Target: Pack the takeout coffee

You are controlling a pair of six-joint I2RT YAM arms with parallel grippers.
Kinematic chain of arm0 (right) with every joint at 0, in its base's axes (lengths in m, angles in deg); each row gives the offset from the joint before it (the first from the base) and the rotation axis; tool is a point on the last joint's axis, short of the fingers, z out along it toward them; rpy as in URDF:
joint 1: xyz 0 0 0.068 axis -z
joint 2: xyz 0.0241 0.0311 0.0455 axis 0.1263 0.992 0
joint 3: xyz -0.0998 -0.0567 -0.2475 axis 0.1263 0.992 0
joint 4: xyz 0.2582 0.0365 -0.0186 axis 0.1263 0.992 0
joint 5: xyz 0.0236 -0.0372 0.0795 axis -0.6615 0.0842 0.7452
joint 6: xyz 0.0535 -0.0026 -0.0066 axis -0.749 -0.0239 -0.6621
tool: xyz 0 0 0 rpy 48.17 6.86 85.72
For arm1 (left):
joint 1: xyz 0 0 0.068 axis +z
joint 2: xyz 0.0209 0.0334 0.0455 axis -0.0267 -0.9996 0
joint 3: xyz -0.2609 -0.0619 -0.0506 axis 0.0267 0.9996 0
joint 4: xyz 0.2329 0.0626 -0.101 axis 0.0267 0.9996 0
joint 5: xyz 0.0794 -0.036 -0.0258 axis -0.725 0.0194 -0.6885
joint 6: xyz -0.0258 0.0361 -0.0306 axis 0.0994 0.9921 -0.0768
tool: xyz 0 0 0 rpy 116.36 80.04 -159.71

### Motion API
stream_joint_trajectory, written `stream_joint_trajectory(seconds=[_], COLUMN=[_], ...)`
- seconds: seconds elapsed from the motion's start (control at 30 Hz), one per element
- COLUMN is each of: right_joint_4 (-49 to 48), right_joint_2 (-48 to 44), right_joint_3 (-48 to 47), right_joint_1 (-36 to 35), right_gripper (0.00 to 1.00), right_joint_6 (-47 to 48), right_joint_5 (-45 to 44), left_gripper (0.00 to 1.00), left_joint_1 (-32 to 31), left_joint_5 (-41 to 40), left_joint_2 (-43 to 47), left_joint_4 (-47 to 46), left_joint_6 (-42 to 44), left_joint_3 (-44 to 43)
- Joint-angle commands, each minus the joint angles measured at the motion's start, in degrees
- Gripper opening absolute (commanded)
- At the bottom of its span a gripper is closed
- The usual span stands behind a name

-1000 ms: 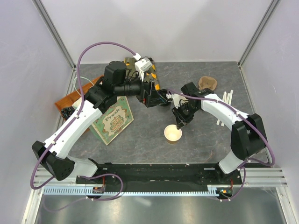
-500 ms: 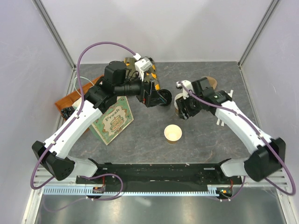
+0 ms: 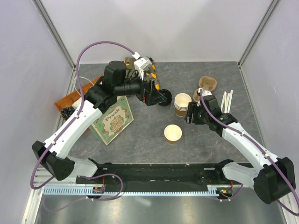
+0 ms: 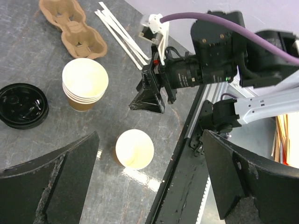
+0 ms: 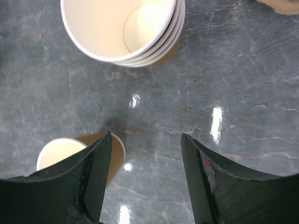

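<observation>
The takeout coffee, as a lidded cup, is not in view. One lidless brown paper cup [image 3: 173, 133] stands alone on the grey table [image 3: 145, 140], seen also as the cup [image 4: 134, 149] in the left wrist view. A loose black lid [image 3: 164, 98] lies by my left gripper [image 3: 156, 96], which is open and empty [image 4: 154, 186]. A stack of cream-rimmed cups [image 3: 182, 103] stands beside the lid. My right gripper [image 3: 192, 115] hovers just right of the stack, open [image 5: 145, 177] over bare table, with the single cup [image 5: 56, 151] partly behind its left finger.
A printed paper bag [image 3: 112, 119] lies under my left arm. A brown pulp cup carrier [image 3: 207, 84] and white stir sticks [image 3: 225, 100] sit at the back right. An orange tray [image 3: 74, 95] is at the far left.
My right gripper carried the cup stack from above the single cup to beside the lid, opened, let it go and backed off to the right. The left arm has not moved.
</observation>
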State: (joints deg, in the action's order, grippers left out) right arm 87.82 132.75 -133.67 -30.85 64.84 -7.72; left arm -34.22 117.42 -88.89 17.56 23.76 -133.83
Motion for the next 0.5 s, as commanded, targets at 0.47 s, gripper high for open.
stream_joint_trajectory(seconds=[0.47], right_joint_4=[-25.5], right_joint_2=[14.3], right_joint_3=[2.2], right_joint_1=[-1.4], right_gripper=[0.68], right_joint_6=[-10.1], right_joint_5=[-9.2], left_gripper=[1.00], left_joint_1=[0.6], left_joint_5=[-2.7], left_joint_2=[0.1], left_joint_4=[-3.5], left_joint_6=[-0.5], left_joint_3=[1.0])
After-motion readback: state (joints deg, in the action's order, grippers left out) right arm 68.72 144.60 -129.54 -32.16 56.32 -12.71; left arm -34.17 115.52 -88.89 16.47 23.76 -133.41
